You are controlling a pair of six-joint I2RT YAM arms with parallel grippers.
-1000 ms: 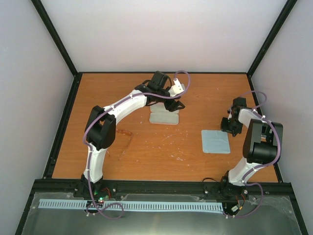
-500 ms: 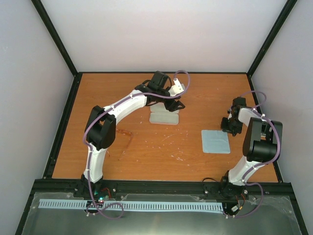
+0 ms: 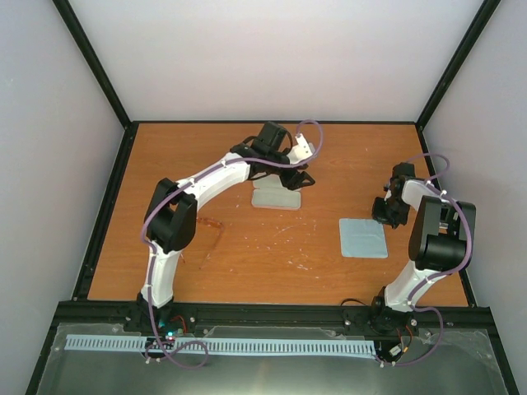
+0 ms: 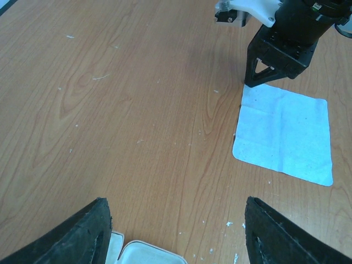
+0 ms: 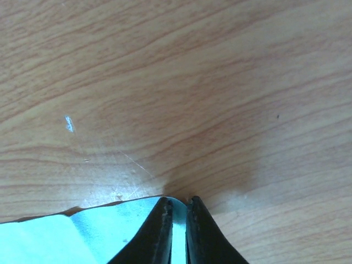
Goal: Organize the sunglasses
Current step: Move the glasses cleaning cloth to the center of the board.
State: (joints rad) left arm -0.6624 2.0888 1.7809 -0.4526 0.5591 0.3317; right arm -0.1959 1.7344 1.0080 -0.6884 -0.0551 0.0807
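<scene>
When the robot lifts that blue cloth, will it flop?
Probably flops: the blue cloth lies thin and flat, with soft creases. Its corner curls up where the right hand pinches it. It's likely very light.

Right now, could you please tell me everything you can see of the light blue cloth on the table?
The light blue cloth is a thin, roughly square piece of soft-looking fabric, faintly creased, spread flat on the wooden table right of centre. Nothing lies on it. The right gripper pinches its far right corner, its fingers closed with a sliver of cloth between them.
</scene>
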